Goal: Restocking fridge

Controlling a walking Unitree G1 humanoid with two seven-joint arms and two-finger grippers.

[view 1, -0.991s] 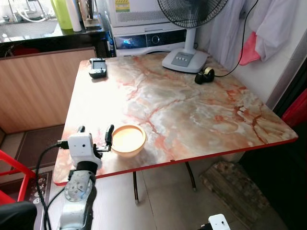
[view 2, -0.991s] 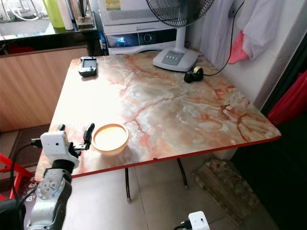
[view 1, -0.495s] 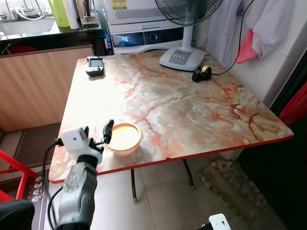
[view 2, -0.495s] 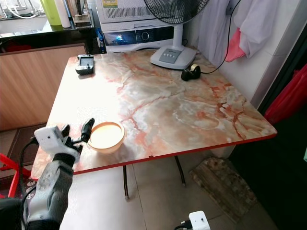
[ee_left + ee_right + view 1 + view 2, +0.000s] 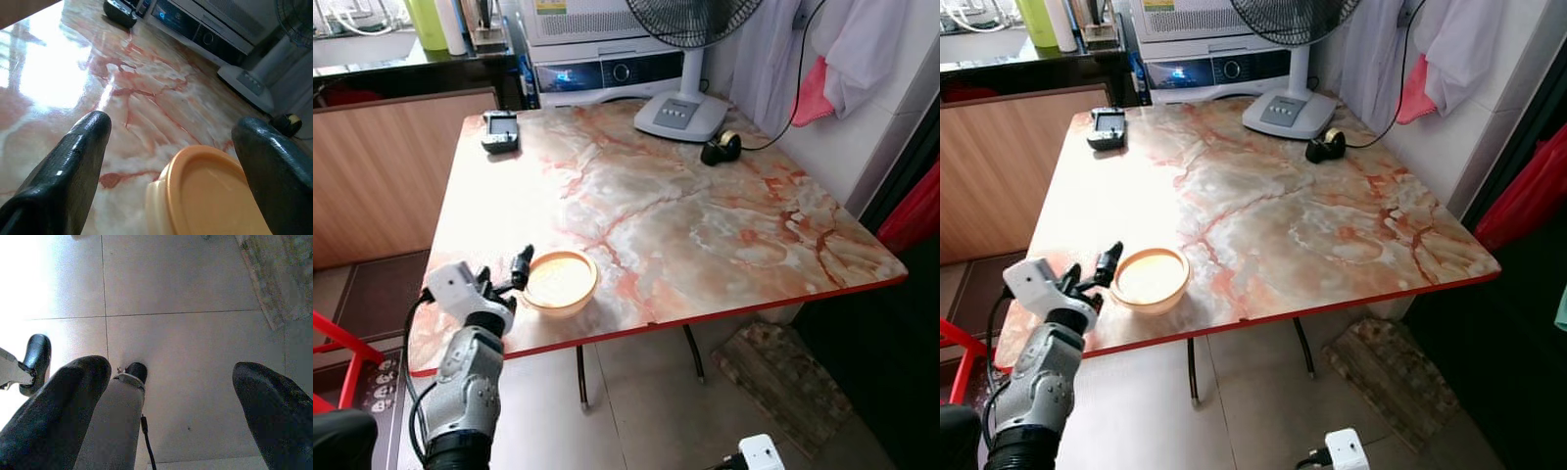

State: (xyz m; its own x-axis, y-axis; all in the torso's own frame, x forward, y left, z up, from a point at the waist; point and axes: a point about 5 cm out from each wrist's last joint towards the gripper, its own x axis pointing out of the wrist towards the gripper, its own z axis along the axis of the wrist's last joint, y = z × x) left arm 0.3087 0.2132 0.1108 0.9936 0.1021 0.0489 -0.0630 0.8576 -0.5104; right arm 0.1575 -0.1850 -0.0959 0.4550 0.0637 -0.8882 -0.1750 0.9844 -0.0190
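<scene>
Left wrist view catching the left gripper gaping wide around an orange-lidded tub, nothing gripped, tub sitting near the counter front edge, right gripper hanging spread over floor tiles.

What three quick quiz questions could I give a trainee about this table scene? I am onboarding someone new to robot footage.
1. True or false: the left gripper has closed on the orange bowl.
2. Which stands nearest the fan base? A) the tape roll B) the orange bowl C) the black handset
3. Fill in: the right gripper hangs open over the tiled ____.

Key
1. False: its fingers are open beside the bowl, one finger still off the rim.
2. A
3. floor
</scene>
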